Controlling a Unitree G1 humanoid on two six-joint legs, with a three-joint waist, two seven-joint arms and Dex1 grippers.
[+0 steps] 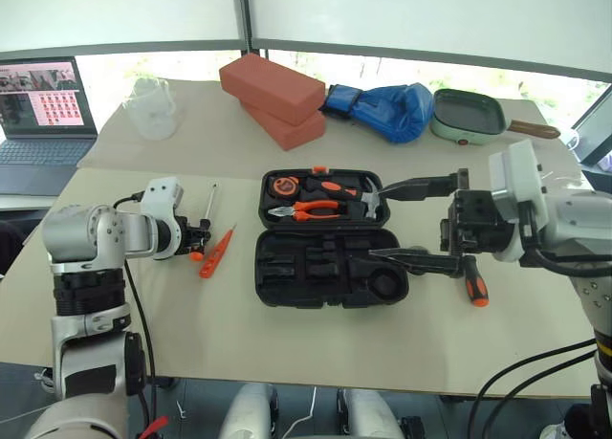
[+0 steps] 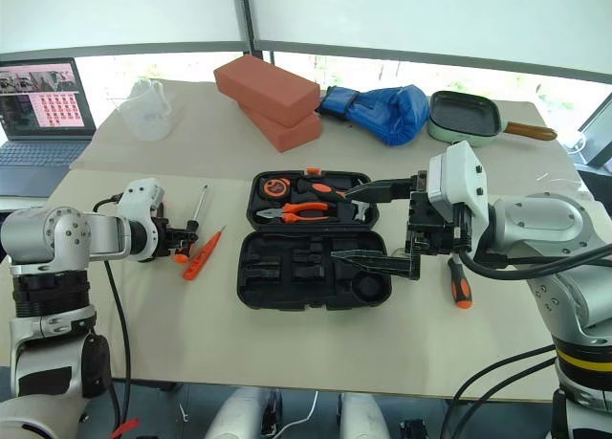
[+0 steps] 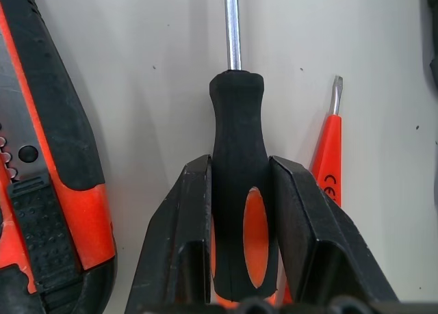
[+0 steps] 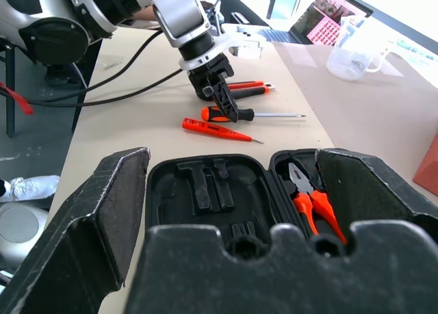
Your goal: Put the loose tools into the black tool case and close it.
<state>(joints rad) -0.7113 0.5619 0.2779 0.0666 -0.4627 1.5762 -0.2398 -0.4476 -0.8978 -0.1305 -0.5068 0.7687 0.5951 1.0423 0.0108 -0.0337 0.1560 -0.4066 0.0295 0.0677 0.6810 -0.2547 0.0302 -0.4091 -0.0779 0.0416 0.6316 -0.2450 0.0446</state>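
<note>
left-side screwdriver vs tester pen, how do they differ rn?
Grip: the left gripper has its fingers closing on the screwdriver handle; the tester pen lies free beside it.
Look: the screwdriver handle is thick, black with orange insets; the pen is slim and all orange.
Tip: the screwdriver has a long bare steel shaft; the pen has a short flat tip.
Both lie on the table, outside the case.

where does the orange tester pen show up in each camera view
Left eye: tester pen, left of the black tool case.
Right eye, same spot.
Left wrist, beside the right finger.
Right wrist, beyond the case.
Shared landmark: the screwdriver next to it.
</note>
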